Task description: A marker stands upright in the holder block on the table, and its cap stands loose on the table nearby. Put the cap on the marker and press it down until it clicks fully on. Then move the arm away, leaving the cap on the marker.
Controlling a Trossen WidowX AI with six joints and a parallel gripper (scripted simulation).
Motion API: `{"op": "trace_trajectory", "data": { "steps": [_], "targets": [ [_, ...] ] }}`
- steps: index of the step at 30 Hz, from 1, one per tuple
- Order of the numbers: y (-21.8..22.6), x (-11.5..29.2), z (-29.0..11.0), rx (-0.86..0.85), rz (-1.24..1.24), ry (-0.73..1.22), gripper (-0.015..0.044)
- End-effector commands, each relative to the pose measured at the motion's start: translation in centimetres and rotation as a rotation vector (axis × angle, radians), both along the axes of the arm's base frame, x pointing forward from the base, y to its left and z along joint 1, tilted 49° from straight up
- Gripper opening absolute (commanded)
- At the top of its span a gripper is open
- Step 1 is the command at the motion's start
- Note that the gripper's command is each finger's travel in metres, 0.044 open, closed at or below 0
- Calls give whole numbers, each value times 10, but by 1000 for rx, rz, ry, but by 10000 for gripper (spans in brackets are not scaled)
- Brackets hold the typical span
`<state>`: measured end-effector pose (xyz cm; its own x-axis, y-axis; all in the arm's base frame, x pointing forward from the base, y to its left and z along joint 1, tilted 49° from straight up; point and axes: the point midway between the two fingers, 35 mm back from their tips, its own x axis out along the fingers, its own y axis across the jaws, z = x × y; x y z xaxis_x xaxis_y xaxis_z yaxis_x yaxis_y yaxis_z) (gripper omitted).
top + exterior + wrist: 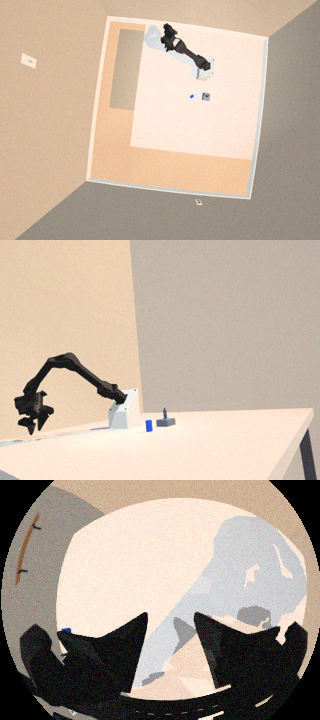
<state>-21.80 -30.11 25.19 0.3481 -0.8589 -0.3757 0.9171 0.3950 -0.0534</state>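
Note:
The blue cap [192, 96] [149, 426] stands upright on the table, beside the holder block; a small blue patch [66, 630] shows at the left in the wrist view. The grey marker [164, 412] stands upright in the dark holder block [206, 98] [165, 422], with its bare tip up and a blue band low on it. My gripper [35, 432] [171, 614] is open, with nothing between its fingers. It points down at the far left in the exterior view, well away from the cap and the marker.
The white arm base [204, 74] [118, 419] stands close behind the cap and the holder block. The table's right edge [294, 440] shows in the exterior view. The arm's shadow [250, 545] lies on the table under the gripper.

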Motion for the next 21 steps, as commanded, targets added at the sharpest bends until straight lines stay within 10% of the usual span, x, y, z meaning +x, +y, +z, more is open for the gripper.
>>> {"op": "trace_trajectory", "data": {
  "steps": [1,21],
  "targets": [
    [-24,42,10,15,91,106,250],
    [-48,324,-8,165,647,241,250]
  ]
}}
